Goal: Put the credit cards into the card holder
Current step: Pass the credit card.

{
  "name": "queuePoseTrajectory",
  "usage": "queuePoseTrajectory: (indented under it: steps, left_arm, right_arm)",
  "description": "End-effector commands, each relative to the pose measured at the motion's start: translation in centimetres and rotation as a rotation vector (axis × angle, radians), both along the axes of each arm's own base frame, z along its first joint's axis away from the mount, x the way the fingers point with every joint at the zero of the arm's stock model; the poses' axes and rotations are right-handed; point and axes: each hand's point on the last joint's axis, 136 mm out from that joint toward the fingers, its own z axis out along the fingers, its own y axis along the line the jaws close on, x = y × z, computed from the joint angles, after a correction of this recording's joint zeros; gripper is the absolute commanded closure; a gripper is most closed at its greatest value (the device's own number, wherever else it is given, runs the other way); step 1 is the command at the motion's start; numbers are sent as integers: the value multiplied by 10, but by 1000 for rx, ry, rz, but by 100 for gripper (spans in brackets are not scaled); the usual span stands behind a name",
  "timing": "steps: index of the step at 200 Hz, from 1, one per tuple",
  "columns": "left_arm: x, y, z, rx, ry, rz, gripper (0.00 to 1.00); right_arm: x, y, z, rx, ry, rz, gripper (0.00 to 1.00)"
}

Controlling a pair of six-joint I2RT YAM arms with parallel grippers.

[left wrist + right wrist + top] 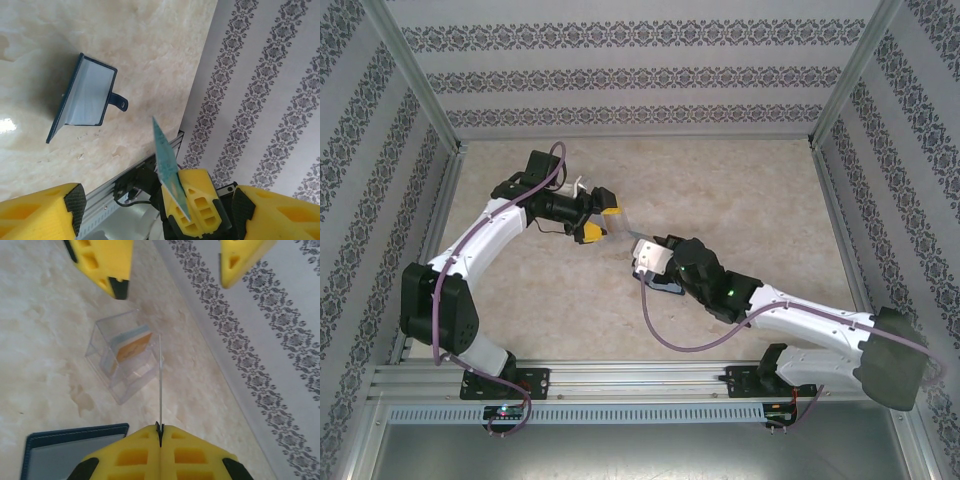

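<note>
Clear box (103, 349) holding orange cards (134, 348), right claw (160, 429) pinching card (165, 159), left claw (601, 221) spread

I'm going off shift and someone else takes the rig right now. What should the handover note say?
Left gripper: open, holding nothing, facing the right one.
Right gripper: shut on one card, held above the table.
Wallet: lying open on the table, no card seen in it.
Clear box: on the table, at least one orange card inside.
Done: one card is in hand.
Left: slide it into the wallet, then move the rest from the box.
</note>
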Motion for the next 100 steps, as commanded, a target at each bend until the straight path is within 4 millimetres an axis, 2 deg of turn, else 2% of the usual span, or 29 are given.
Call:
queuePoseTrajectory:
  steps: [1, 61, 100]
  left_arm:
    - [4, -4, -3, -13, 24, 25, 24]
    - [15, -7, -7, -31, 31, 103, 36]
    - [23, -14, -2, -20, 6, 128, 39]
  right_arm:
    - [5, 7, 27, 57, -78, -21, 100]
    - [3, 27, 47, 170, -60, 4, 100]
    - [5, 40, 45, 166, -64, 31, 100]
